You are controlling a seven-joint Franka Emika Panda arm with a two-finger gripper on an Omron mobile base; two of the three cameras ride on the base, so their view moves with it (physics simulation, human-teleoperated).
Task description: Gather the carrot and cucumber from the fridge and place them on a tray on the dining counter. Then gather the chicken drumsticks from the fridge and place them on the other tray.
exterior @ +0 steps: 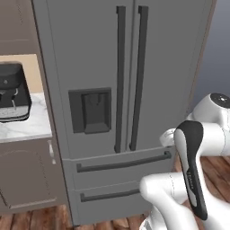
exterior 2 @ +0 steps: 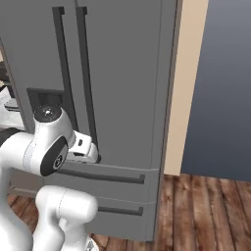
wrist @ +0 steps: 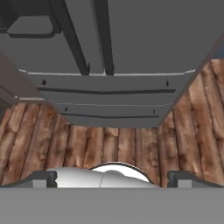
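Gripper spread wide, nothing between its tips, pointed down at wood floor before fridge. Fridge at 12 o'clock from arm, both upper doors shut, two dark vertical handles side by side at centre, two drawers below, also shut. Carrot, cucumber, drumsticks hidden; position cannot be told. Coffee machine on marble counter at 9 o'clock of fridge.

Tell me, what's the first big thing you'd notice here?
The tall grey French-door fridge, shut, with two long dark vertical handles down its middle. Left of it, a black coffee machine sits on a white marble counter. Brown wooden floorboards run below.
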